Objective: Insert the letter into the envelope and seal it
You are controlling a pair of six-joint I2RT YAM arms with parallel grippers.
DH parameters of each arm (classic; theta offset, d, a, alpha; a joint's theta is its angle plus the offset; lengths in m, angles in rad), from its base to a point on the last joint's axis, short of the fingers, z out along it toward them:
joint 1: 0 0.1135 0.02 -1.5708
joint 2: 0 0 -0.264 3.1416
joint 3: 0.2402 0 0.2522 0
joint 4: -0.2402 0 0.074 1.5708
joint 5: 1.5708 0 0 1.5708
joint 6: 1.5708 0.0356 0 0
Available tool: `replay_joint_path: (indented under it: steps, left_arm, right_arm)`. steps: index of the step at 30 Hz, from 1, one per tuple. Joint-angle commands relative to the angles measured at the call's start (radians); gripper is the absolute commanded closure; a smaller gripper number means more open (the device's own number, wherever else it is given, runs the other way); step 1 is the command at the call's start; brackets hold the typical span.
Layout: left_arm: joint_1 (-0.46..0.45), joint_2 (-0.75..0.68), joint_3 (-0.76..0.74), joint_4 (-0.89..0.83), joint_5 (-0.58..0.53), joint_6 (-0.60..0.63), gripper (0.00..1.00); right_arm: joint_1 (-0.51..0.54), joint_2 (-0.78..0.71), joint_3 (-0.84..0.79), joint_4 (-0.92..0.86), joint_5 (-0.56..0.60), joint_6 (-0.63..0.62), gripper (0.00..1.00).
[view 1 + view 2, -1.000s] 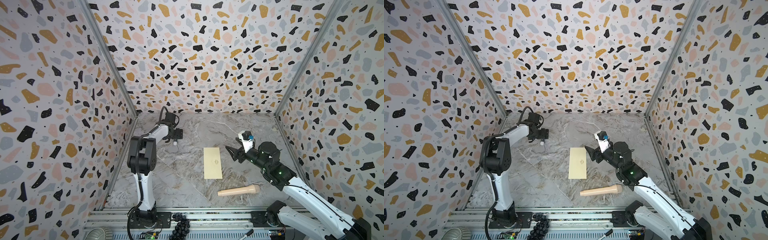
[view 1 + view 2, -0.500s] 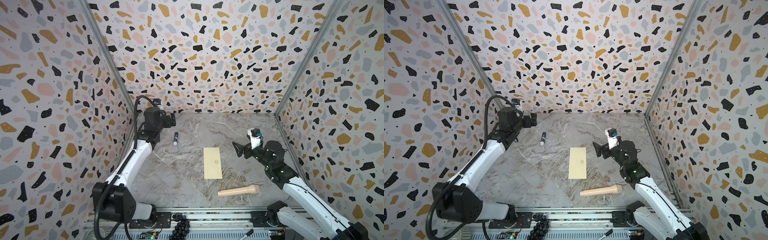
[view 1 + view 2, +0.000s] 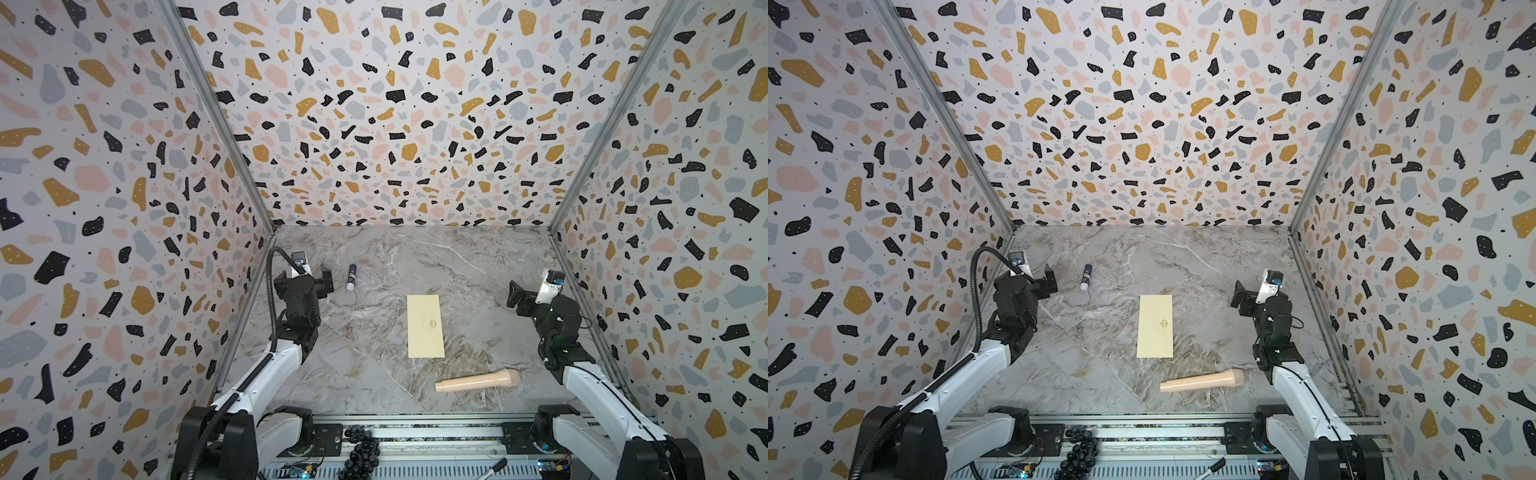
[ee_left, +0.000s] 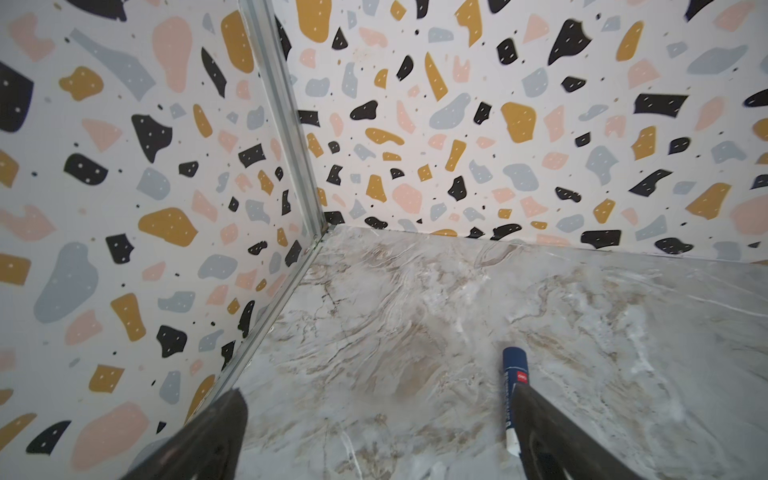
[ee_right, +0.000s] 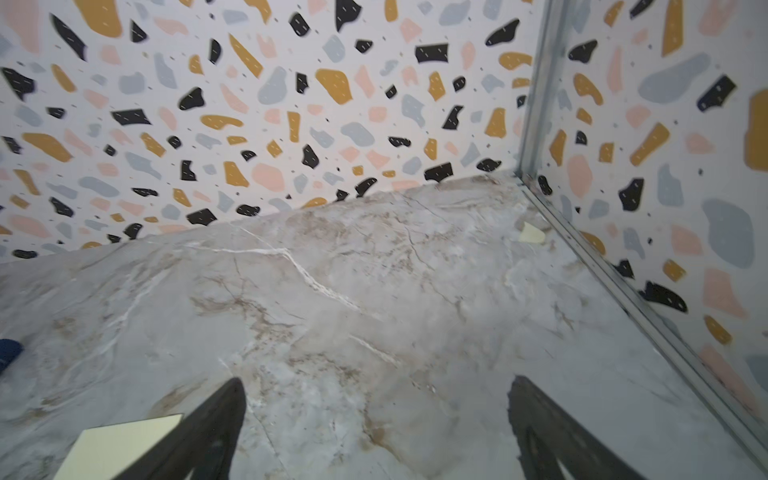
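Over by the left wall the left gripper [image 3: 305, 278] hovers above the marble table [image 3: 365, 374], fingers spread wide and holding nothing. Just to its right a glue stick [image 3: 351, 277] lies on the table, dark cap toward the back. In the middle the envelope [image 3: 424, 326] lies flat, running front to back, emblem up, with neither arm touching it. Nearer the front lies a beige rod [image 3: 478, 381] with one thicker end. By the right wall the right gripper [image 3: 523, 298] hangs released and empty.

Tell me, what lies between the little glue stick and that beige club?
The pale yellow envelope lies flat between glue stick and club, seen in both top views.
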Motion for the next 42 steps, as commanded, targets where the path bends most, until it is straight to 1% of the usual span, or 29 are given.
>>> replay_joint_path:
  steps: [1, 3, 6, 8, 11, 14, 17, 19, 20, 22, 25, 28, 30, 32, 34, 36, 37, 39, 42]
  left_arm:
    - [0.029, 0.036, -0.070, 0.230, -0.066, -0.065, 0.01]
    - [0.046, 0.070, -0.099, 0.274, -0.061, -0.092, 0.01]
    - [0.049, 0.121, -0.114, 0.294, -0.050, -0.076, 0.00]
    - [0.049, 0.146, -0.141, 0.349, -0.033, -0.071, 0.01]
    - [0.050, 0.143, -0.147, 0.370, -0.021, -0.049, 0.01]
    - [0.050, 0.127, -0.148, 0.338, -0.060, -0.042, 0.01]
    - [0.049, 0.082, -0.205, 0.379, -0.057, -0.032, 0.01]
    - [0.049, 0.076, -0.246, 0.404, -0.071, -0.038, 0.01]
    - [0.049, 0.081, -0.269, 0.435, -0.080, -0.046, 0.01]
    - [0.049, 0.114, -0.347, 0.591, -0.072, -0.045, 0.01]
    - [0.049, 0.175, -0.346, 0.632, -0.072, -0.046, 0.00]
    - [0.049, 0.238, -0.379, 0.743, -0.060, -0.043, 0.00]
    - [0.049, 0.265, -0.397, 0.793, -0.062, -0.045, 0.00]
    - [0.049, 0.274, -0.400, 0.810, -0.036, -0.031, 0.00]
    - [0.049, 0.270, -0.387, 0.778, -0.002, -0.017, 0.00]
    - [0.050, 0.276, -0.383, 0.778, 0.037, 0.003, 0.00]
    - [0.049, 0.276, -0.381, 0.774, 0.056, 0.013, 0.00]
    - [0.049, 0.281, -0.375, 0.769, 0.087, 0.025, 0.00]
    - [0.049, 0.287, -0.357, 0.742, 0.103, 0.032, 0.00]
  right_arm:
    - [-0.007, 0.016, -0.054, 0.167, 0.121, 0.008, 0.01]
    - [-0.010, 0.045, -0.086, 0.230, 0.138, -0.002, 0.01]
    - [-0.012, 0.100, -0.101, 0.282, 0.141, -0.011, 0.01]
    - [-0.014, 0.138, -0.109, 0.321, 0.136, -0.024, 0.01]
    - [-0.014, 0.196, -0.129, 0.394, 0.132, -0.044, 0.01]
    - [-0.013, 0.248, -0.153, 0.462, 0.112, -0.054, 0.01]
    - [-0.011, 0.284, -0.178, 0.538, 0.094, -0.069, 0.01]
    - [-0.006, 0.301, -0.173, 0.549, 0.084, -0.085, 0.01]
    - [-0.004, 0.306, -0.166, 0.542, 0.076, -0.096, 0.01]
    - [0.002, 0.323, -0.152, 0.536, 0.058, -0.119, 0.01]
    - [0.014, 0.337, -0.143, 0.546, 0.044, -0.155, 0.01]
    - [0.032, 0.352, -0.150, 0.597, 0.041, -0.213, 0.01]
    - [0.046, 0.375, -0.162, 0.658, 0.043, -0.249, 0.01]
    - [0.045, 0.426, -0.188, 0.766, 0.042, -0.257, 0.01]
    - [0.035, 0.484, -0.201, 0.826, -0.004, -0.262, 0.00]
    - [0.039, 0.555, -0.207, 0.933, -0.040, -0.288, 0.01]
    - [0.041, 0.556, -0.204, 0.929, -0.040, -0.287, 0.01]
    - [0.032, 0.544, -0.170, 0.826, -0.062, -0.284, 0.00]
    - [0.028, 0.555, -0.144, 0.788, -0.060, -0.278, 0.00]
